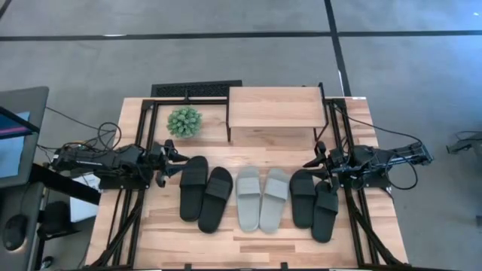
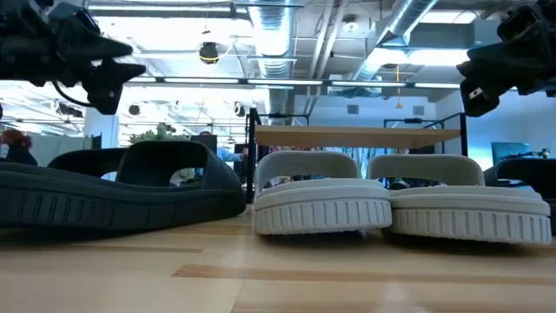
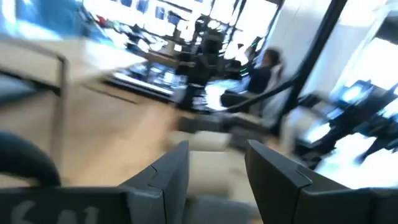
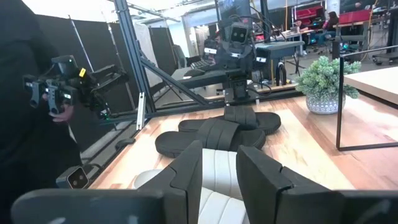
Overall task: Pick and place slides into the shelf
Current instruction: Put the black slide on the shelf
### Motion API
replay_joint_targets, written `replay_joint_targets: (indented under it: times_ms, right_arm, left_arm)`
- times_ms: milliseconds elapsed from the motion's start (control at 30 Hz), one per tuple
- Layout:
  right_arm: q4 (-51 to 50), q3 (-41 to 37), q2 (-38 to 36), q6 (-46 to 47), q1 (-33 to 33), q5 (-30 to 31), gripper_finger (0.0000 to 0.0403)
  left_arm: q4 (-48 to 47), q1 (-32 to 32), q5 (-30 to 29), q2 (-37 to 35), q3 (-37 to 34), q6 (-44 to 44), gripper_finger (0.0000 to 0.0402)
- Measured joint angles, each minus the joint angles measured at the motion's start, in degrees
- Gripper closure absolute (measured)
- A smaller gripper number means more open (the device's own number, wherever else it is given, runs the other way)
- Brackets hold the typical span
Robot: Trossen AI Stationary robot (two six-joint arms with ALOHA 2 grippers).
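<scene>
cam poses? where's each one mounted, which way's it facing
High: above the table, looking down; both arms, six slides, shelf, plant.
Low: table height, level across; grey slides ahead, arms hang above.
Left wrist: looks past the left end effector across the table.
Right wrist: looks past the right end effector across slides toward the left arm.
Shared: high and low both show the shelf and grey pair.

Grey floor [image 1: 226, 53] crossed by dark lines; exposed ceiling ducts [image 2: 408, 26] overhead.

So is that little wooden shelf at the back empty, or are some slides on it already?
Empty on top: the shelf shows a bare board from above, and all six slides lie on the table in front. Under it, cannot tell.
</scene>
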Motion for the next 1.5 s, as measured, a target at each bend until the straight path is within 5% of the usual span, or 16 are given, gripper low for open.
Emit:
replay_joint_targets:
  times_ms: [133, 267, 433, 633, 800, 1167, 1500]
  right_arm:
    - [0.0, 0.0, 0.0, 0.0, 0.0, 0.0, 0.0315]
    - [0.0, 0.0, 0.0, 0.0, 0.0, 0.0, 0.0315]
    - [0.8, 0.0, 0.0, 1.1, 0.0, 0.1, 0.0315]
    - [12.9, 0.0, 0.0, 29.7, -0.1, 1.1, 0.0315]
    - [19.4, 0.0, 0.0, 38.8, -1.1, 5.0, 0.0315]
    - [17.6, 0.0, 0.0, 52.7, -2.3, 12.2, 0.0315]
    - [35.1, 0.0, 0.0, 36.7, -2.3, 14.0, 0.0315]
  left_arm:
    - [1.2, 0.0, -1.9, 0.0, 0.0, -6.1, 0.0257]
    - [1.0, 0.0, -10.0, 0.0, 0.1, -6.6, 0.0257]
    - [1.1, 0.0, -15.0, 0.0, 0.1, -20.0, 0.0257]
    - [1.0, 0.0, -25.1, 0.0, 0.1, -22.7, 0.0257]
    - [1.7, 0.0, -26.8, 0.0, 0.2, -29.3, 0.0257]
    - [14.3, 0.0, -9.4, 0.0, 0.2, -32.0, 0.0257]
    - [28.5, -6.4, -5.0, 3.8, 0.3, -27.6, 0.0257]
